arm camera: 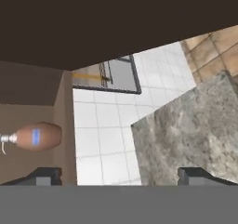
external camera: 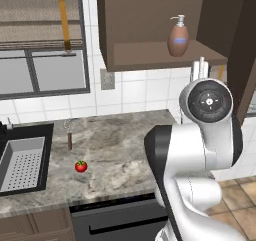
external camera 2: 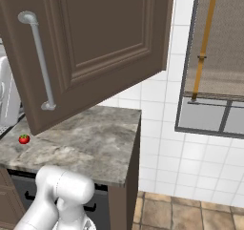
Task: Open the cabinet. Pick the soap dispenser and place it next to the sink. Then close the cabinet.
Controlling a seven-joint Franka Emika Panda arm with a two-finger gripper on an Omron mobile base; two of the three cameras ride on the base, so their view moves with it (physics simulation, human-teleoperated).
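The claw (arm camera: 119, 175) is seen in the hand view with its two dark fingertips (arm camera: 44, 175) spread wide at the bottom edge, and nothing is held between them. In that rolled view the dispenser (arm camera: 35, 137) is found at the 9 o'clock side, lying sideways in frame, above and just inside the left fingertip and apart from it.

In the left base view the dispenser (external camera: 178, 37) is seen upright on the shelf of the cabinet (external camera: 150, 60), which is open; the arm's wrist is raised below the shelf edge, at 5 o'clock from the bottle. The door (external camera 2: 90, 47) is swung out in the right base view, with its bar handle (external camera 2: 39, 59) at its 9 o'clock side.

On the counter (external camera: 115, 150) below, a tomato (external camera: 81, 166) and a utensil (external camera: 69, 135) are placed. The sink (external camera: 22, 162) is set at the counter's 9 o'clock end.
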